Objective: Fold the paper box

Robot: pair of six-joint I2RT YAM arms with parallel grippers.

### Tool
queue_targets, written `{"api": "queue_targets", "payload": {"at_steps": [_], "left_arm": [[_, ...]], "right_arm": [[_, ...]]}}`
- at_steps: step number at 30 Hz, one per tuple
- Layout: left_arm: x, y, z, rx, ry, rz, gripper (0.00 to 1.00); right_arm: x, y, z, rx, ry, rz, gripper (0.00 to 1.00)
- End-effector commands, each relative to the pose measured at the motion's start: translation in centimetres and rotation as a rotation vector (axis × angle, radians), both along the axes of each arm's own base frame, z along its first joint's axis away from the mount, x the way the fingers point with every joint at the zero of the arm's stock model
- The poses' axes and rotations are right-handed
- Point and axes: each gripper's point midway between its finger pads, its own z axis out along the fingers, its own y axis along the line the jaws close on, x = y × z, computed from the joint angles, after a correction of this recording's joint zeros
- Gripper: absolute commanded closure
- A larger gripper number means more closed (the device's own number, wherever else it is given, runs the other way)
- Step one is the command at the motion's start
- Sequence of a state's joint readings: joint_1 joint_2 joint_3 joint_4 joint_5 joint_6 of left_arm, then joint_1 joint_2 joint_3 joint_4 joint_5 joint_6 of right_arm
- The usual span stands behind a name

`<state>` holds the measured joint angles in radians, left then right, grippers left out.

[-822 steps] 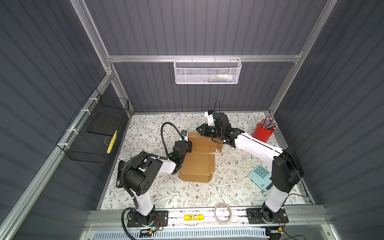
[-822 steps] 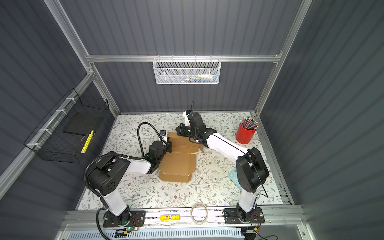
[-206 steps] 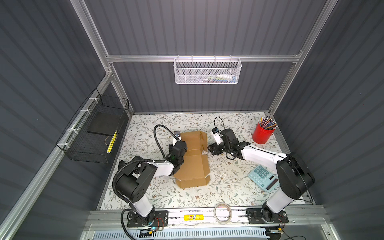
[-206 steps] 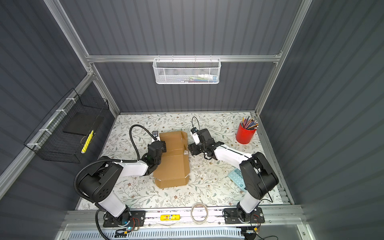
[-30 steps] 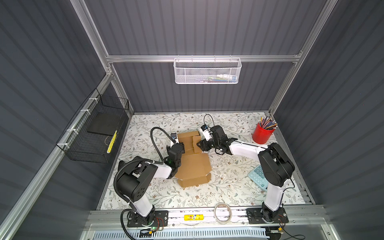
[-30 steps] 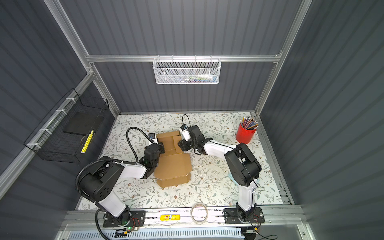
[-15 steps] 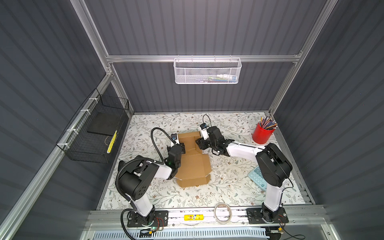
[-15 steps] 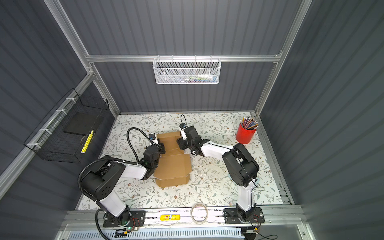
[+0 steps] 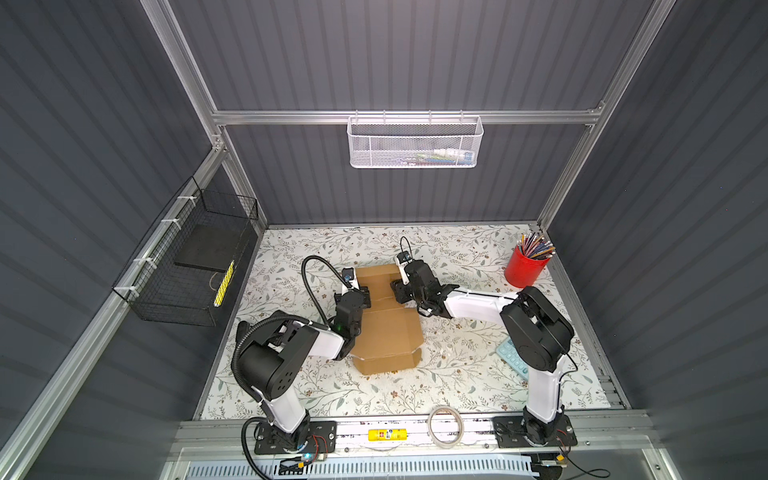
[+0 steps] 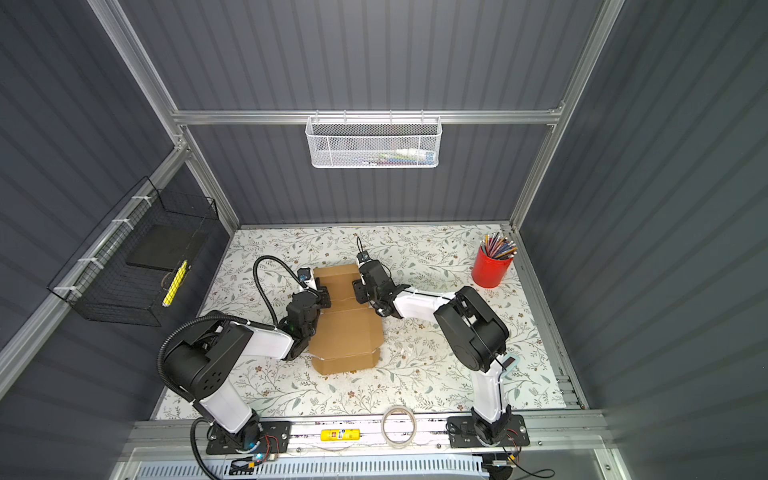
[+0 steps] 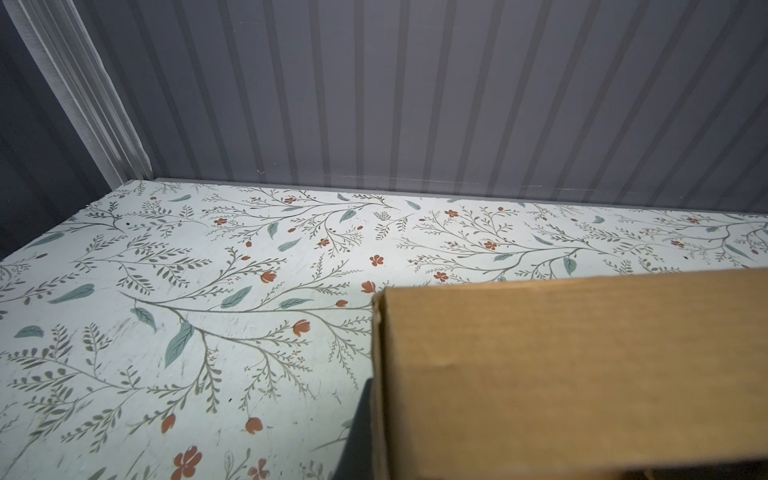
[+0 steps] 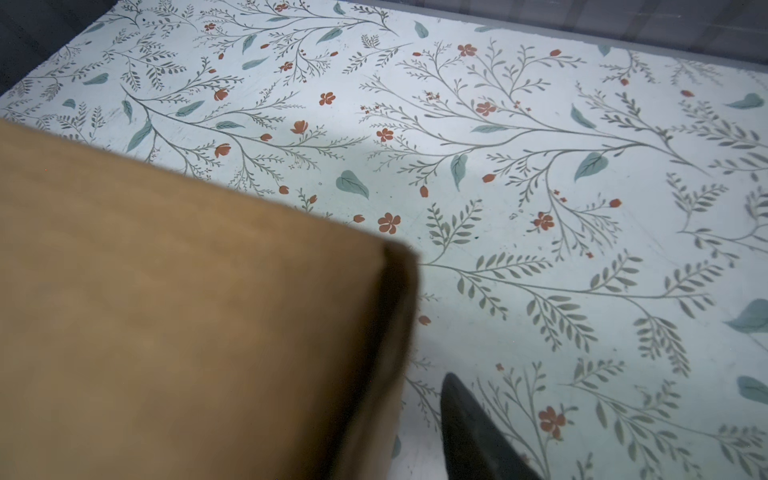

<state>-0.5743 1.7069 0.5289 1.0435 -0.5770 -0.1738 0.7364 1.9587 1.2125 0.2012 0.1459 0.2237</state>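
The paper box (image 9: 386, 328) (image 10: 345, 332) lies in the middle of the flowered table (image 9: 457, 374), its long side running from the near edge toward the back wall. It is only partly folded: a low flap lies along its near edge and the far section stands a little raised.

The left gripper (image 9: 362, 293) (image 10: 322, 297) sits at the left edge of that far section, its fingers closed. Only one fingertip shows in the left wrist view, so I cannot tell whether they pinch the cardboard. That view shows a brown panel of the box (image 11: 582, 374) up close, its straight vertical edge against bare table (image 11: 208, 291).

The right gripper (image 9: 395, 286) (image 10: 357, 289) is at the opposite, right edge. In the right wrist view one dark fingertip (image 12: 469, 436) shows just beside the corner of the box (image 12: 166, 311), with a strip of table between them. The other finger is hidden, so how far the gripper is open cannot be told, but it is not gripping the box.

Open table lies beyond the box's far edge and in front of its near edge. The pencil cup (image 9: 524, 270) stands well apart in the far right corner, the calculator (image 9: 509, 357) near the right arm's base, and the tape roll (image 9: 445, 420) on the front rail.
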Motion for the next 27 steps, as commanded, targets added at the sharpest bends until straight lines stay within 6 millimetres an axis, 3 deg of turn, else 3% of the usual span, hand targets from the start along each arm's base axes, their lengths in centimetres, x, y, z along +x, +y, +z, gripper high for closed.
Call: {"api": "queue_targets", "payload": {"at_steps": [1,27], "left_arm": [[-1.5,0.3,-5.0,0.063,0.151,-0.017,1.00],[-0.9,-0.1,-4.3,0.086,0.138,0.015,1.00]], "right_arm": [[0.6,-0.6,-0.4,-0.031,-0.003,-0.061,0.48],[0.6,-1.1,-1.6,-0.086,0.009,-0.119,0.66]]}}
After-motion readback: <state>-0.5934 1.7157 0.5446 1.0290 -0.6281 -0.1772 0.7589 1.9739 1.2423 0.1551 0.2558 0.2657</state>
